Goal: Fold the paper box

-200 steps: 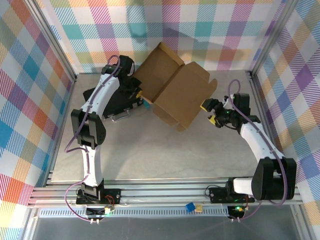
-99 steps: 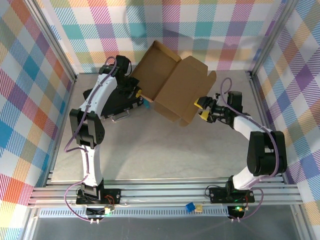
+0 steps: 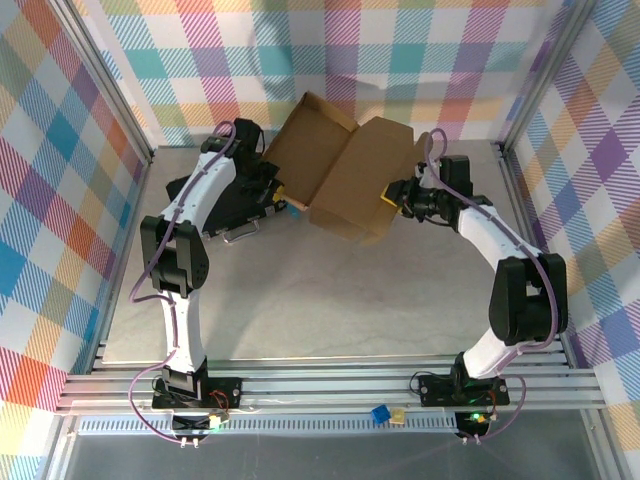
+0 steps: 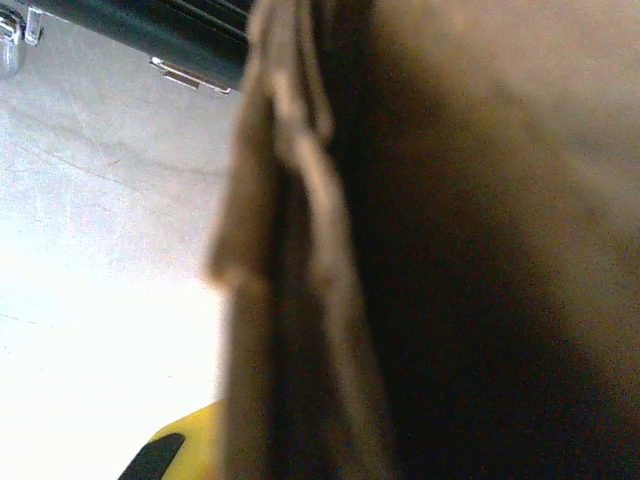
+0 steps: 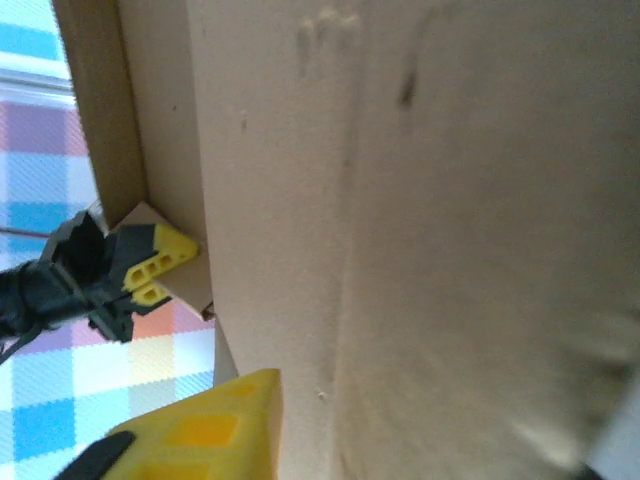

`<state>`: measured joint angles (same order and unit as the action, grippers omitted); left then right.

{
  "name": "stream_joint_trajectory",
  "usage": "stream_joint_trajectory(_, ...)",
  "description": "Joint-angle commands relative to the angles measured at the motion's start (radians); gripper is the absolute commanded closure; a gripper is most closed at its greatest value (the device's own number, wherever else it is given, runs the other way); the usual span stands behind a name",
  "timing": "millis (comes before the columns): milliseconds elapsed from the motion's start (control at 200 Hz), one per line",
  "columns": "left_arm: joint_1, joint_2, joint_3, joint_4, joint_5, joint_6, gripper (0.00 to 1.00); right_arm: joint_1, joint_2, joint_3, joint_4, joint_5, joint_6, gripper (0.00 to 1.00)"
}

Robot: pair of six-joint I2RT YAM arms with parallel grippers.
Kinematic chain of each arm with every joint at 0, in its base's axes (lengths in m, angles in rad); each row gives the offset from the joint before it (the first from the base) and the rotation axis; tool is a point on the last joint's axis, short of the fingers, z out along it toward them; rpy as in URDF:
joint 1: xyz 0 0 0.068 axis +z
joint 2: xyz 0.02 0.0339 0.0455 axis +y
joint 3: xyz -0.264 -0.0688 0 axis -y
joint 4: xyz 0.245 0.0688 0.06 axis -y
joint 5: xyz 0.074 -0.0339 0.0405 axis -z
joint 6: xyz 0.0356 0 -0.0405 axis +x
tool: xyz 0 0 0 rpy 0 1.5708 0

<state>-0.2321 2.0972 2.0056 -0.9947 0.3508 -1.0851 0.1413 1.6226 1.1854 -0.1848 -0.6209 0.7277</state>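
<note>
1. We see the paper box [image 3: 345, 172] open and tilted at the far middle of the table [image 3: 300, 300], its brown panels spread between the two arms and its upper flap rising toward the plaid back wall [image 3: 400, 50].
2. In the left wrist view the cardboard [image 4: 460, 200] runs edge-on from top to bottom, very close and blurred. In the right wrist view a broad flat panel [image 5: 420, 250] stands just beside the camera.
3. The left gripper [image 3: 285, 203] sits at the box's near left edge. One yellow finger [image 4: 180, 452] lies against the cardboard, and from the right wrist its claw [image 5: 150, 270] looks narrow, pinching a flap.
4. The right gripper [image 3: 393, 197] touches the box's right edge. One yellow finger [image 5: 205, 430] presses the panel and the other is hidden, so we cannot tell how wide this claw stands.
5. A black case [image 3: 232, 212] lies flat under the left arm, just left of the box.
</note>
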Motion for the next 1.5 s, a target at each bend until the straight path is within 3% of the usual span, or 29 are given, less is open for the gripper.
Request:
stream_joint_trajectory(0, 0.004, -0.063, -0.008, 0.026, 0.033, -0.010, 1.00, 0.031, -0.002, 0.086, -0.245, 0.152, -0.116, 0.82)
stream_joint_trajectory(170, -0.013, -0.071, -0.018, 0.034, 0.033, -0.016, 1.00, 0.076, 0.030, 0.224, -0.482, 0.343, -0.181, 1.00)
stream_joint_trajectory(305, -0.052, -0.077, -0.033, 0.043, 0.030, -0.031, 1.00, 0.125, 0.075, 0.350, -0.648, 0.488, -0.235, 1.00)
stream_joint_trajectory(440, -0.097, -0.107, -0.095, 0.063, 0.014, -0.059, 1.00, 0.129, 0.057, 0.405, -0.734, 0.555, -0.297, 1.00)
stream_joint_trajectory(685, -0.196, -0.198, -0.302, 0.195, 0.017, -0.180, 0.78, 0.114, 0.027, 0.450, -0.941, 0.584, -0.489, 1.00)
stream_joint_trajectory(855, -0.318, -0.218, -0.386, 0.245, 0.029, -0.263, 0.49, 0.087, -0.049, 0.351, -1.029, 0.649, -0.537, 1.00)
stream_joint_trajectory(935, -0.362, -0.228, -0.415, 0.265, 0.027, -0.300, 0.43, 0.070, -0.086, 0.314, -1.038, 0.684, -0.556, 1.00)
stream_joint_trajectory(1110, -0.387, -0.250, -0.408, 0.241, 0.013, -0.329, 0.29, 0.064, -0.076, 0.329, -1.082, 0.794, -0.611, 1.00)
stream_joint_trajectory(1165, -0.388, -0.253, -0.397, 0.225, 0.027, -0.328, 0.19, 0.064, -0.064, 0.349, -1.092, 0.817, -0.626, 1.00)
stream_joint_trajectory(1495, -0.380, -0.316, -0.431, 0.268, 0.101, -0.357, 0.16, 0.072, 0.030, 0.485, -1.123, 0.910, -0.711, 0.97)
